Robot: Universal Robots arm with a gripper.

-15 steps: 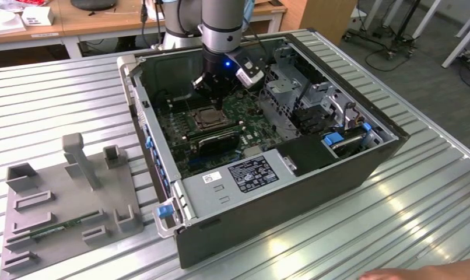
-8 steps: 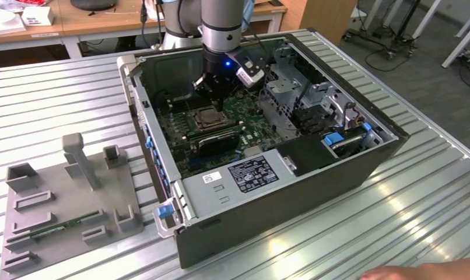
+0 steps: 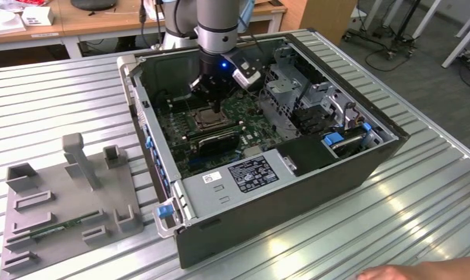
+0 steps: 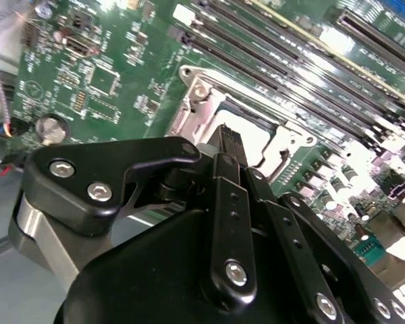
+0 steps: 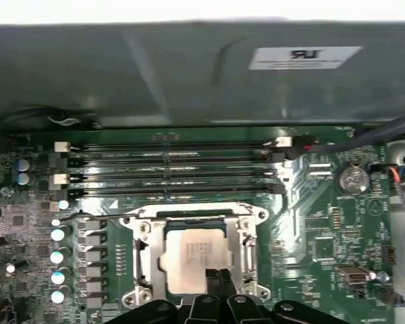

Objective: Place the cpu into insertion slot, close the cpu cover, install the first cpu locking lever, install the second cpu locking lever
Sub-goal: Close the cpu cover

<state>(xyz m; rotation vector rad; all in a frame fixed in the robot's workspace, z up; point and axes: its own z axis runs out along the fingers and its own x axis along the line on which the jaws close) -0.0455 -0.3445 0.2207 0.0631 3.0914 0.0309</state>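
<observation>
In the first wrist view the gripper [image 5: 217, 287] is cut off by the picture's edge. Its closed fingertips hide one edge of the cpu [image 5: 189, 251] and the strip of the cpu cover [image 5: 247, 243] just beside that edge. In the second wrist view the gripper's black body hides most of the cpu, leaving a pale patch. In the exterior view the cpu is too small to tell from its cover. A hand [image 3: 406, 272], well apart from the cpu, is cut off.
</observation>
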